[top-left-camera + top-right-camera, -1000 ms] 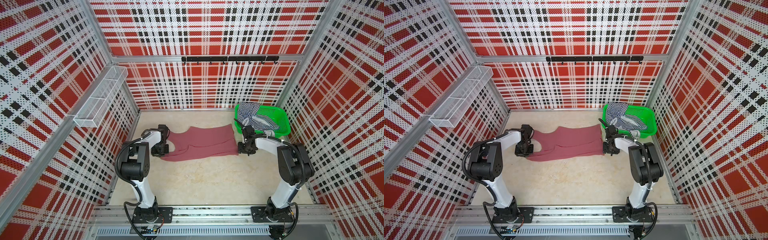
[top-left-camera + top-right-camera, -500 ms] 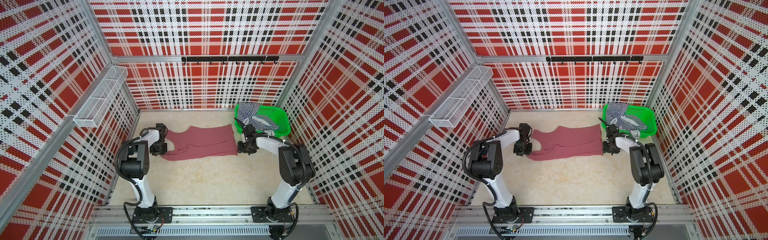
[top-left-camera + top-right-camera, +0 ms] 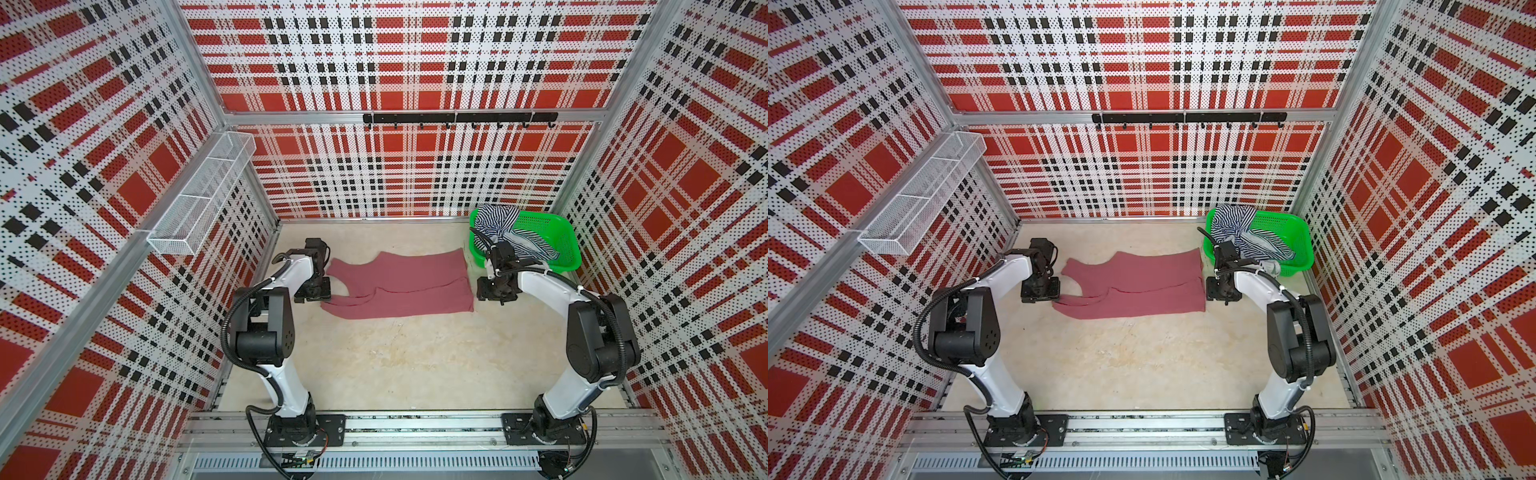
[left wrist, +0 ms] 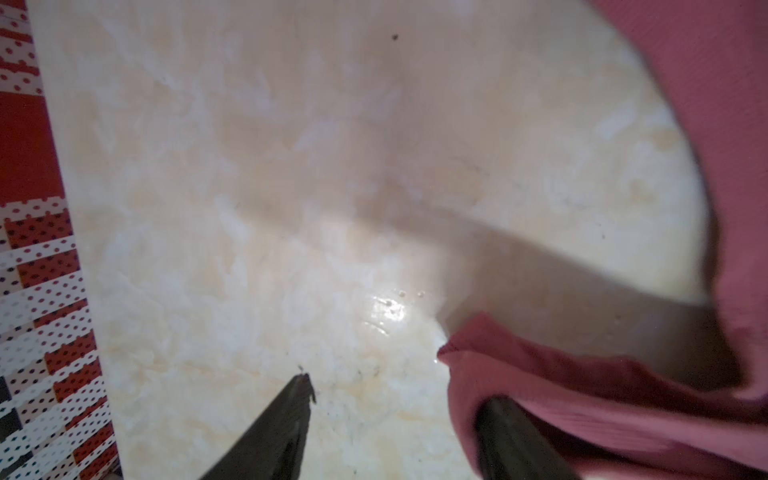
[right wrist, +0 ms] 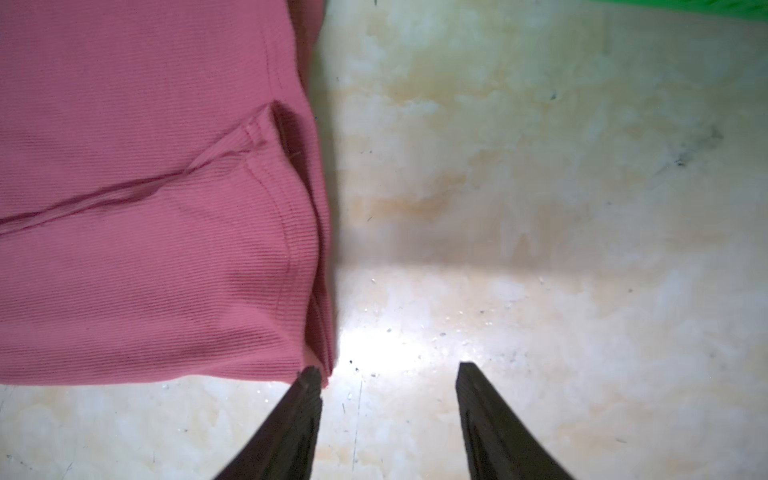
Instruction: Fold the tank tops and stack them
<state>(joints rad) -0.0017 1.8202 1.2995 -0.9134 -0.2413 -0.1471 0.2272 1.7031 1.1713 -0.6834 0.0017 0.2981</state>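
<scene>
The dusty rose tank top (image 3: 399, 286) (image 3: 1133, 286) lies flat on the beige table, its near long side folded over. Its straps point toward my left gripper (image 3: 313, 291) (image 3: 1040, 291). That gripper (image 4: 399, 390) is open. A strap end of the rose top (image 4: 582, 395) drapes over one finger, and bare table shows between the jaws. My right gripper (image 3: 494, 291) (image 3: 1223, 291) (image 5: 387, 370) is open beside the hem corner of the rose top (image 5: 145, 208), its fingertips raised clear of the cloth. The striped tank top (image 3: 498, 226) (image 3: 1233, 224) hangs crumpled over the basket.
A green mesh basket (image 3: 557, 232) (image 3: 1296, 237) stands at the back right corner, just behind my right arm. A white wire shelf (image 3: 199, 199) hangs on the left wall, and a black hook rail (image 3: 457, 118) runs along the back wall.
My left gripper has opened and let go of the strap, which now rests over one finger. The right gripper has stayed open at the hem.
</scene>
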